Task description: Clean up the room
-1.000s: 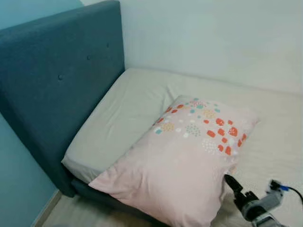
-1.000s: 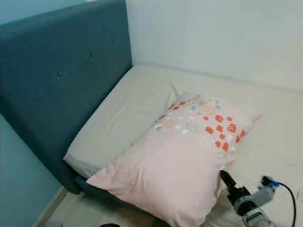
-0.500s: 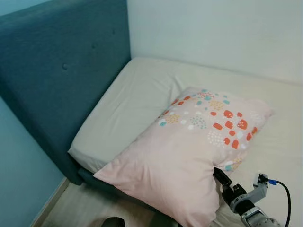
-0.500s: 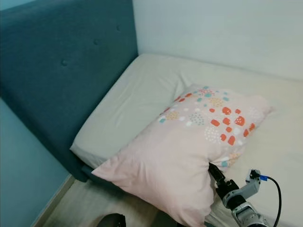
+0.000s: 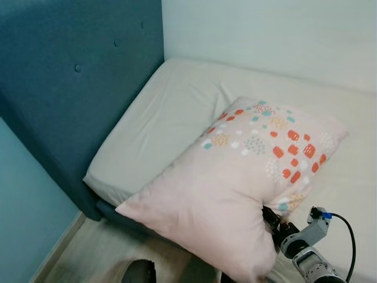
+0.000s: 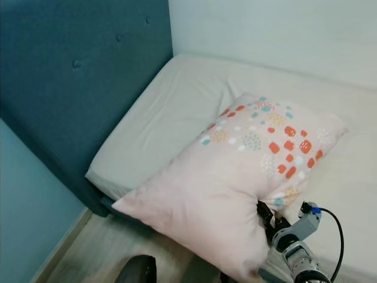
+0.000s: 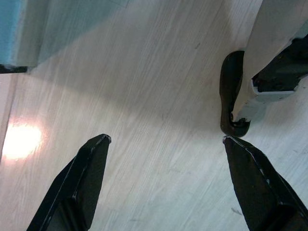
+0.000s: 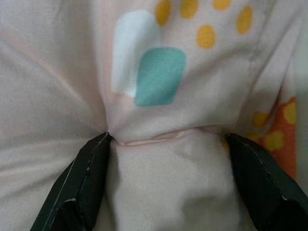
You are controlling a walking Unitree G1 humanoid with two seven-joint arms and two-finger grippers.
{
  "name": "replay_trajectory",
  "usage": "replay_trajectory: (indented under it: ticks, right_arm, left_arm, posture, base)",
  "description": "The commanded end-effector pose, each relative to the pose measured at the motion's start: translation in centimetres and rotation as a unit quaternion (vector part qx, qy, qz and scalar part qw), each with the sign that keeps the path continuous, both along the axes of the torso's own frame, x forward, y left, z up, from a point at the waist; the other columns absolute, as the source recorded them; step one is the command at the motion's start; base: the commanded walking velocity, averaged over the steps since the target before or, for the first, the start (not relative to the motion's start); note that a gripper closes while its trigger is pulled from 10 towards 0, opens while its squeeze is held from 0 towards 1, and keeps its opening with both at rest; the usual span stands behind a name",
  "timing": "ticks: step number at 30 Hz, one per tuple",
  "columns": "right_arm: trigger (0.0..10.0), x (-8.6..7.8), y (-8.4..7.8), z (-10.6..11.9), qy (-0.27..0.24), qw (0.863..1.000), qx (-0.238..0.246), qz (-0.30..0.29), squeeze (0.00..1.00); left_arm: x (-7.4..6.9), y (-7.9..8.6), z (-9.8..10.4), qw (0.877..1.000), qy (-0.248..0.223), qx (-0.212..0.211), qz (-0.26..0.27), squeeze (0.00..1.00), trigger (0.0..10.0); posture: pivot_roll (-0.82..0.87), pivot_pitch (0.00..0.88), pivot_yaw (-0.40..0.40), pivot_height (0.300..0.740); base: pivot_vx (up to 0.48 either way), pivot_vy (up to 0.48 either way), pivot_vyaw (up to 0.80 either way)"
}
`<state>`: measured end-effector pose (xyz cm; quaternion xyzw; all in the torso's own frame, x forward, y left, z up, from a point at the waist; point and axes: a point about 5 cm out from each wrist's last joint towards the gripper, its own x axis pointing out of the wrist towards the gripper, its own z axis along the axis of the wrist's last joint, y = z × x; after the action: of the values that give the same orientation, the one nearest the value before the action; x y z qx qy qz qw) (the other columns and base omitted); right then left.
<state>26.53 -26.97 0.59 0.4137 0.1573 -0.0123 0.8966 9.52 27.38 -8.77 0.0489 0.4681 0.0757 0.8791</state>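
Right wrist view: right hand [image 8: 166, 144] pinches pale pink patterned fabric pillow [image 5: 247, 171] at its 5 o'clock edge, for repositioning on beige-sheeted bed [image 5: 171, 112]; left hand [image 7: 166, 183] spread, idle.

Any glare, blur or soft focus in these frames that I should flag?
Left wrist view: a bright glare patch on the pale wooden floor; otherwise sharp. Right wrist view: close up, the pink patterned pillow looks soft, the right gripper's fingertips pressed into its fabric. Eye views: evenly lit, slightly soft; the blue upholstered headboard shows no glare.
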Motion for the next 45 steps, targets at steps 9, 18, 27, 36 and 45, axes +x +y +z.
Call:
replay_trajectory:
  ticks: [9, 18, 27, 36, 45]
  right_arm:
    - [10.0, -0.4, 1.6, -0.7, 0.001, 0.997, 0.077, 0.029, 0.00]
    - [10.0, -0.1, 4.2, -0.9, 0.013, 0.986, 0.141, 0.086, 0.00]
    - [10.0, 1.2, 8.4, -0.7, 0.040, 0.973, 0.173, 0.147, 0.00]
    - [10.0, 3.6, 11.5, 2.0, -0.032, 0.956, 0.195, 0.217, 0.00]
    - [0.0, 4.5, 9.2, 3.2, -0.063, 0.965, 0.173, 0.186, 0.00]
  left_arm:
    - [-1.0, 0.4, -0.1, 1.000, 0.018, 0.004, -0.012, 0.00, 10.0]
    - [-0.9, 0.5, 0.0, 1.000, 0.017, 0.005, -0.014, 0.00, 10.0]
    - [-0.9, 0.4, -0.1, 1.000, 0.019, 0.005, -0.015, 0.00, 10.0]
    - [-0.3, 0.1, -0.1, 1.000, 0.012, 0.001, -0.015, 0.00, 10.0]
    - [0.0, -0.6, -0.3, 1.000, 0.012, -0.003, -0.010, 0.00, 10.0]
  posture:
    - [0.20, 0.243, -0.015, 0.505]
    - [0.20, 0.239, -0.015, 0.470]
    - [0.19, 0.233, -0.014, 0.470]
    - [0.19, 0.221, -0.023, 0.470]
    - [0.17, 0.201, -0.039, 0.470]
  base:
    - [0.000, 0.000, 0.00]
    - [0.000, 0.000, 0.00]
    - [0.000, 0.000, 0.00]
    - [0.000, 0.000, 0.00]
    - [0.000, 0.000, 0.00]
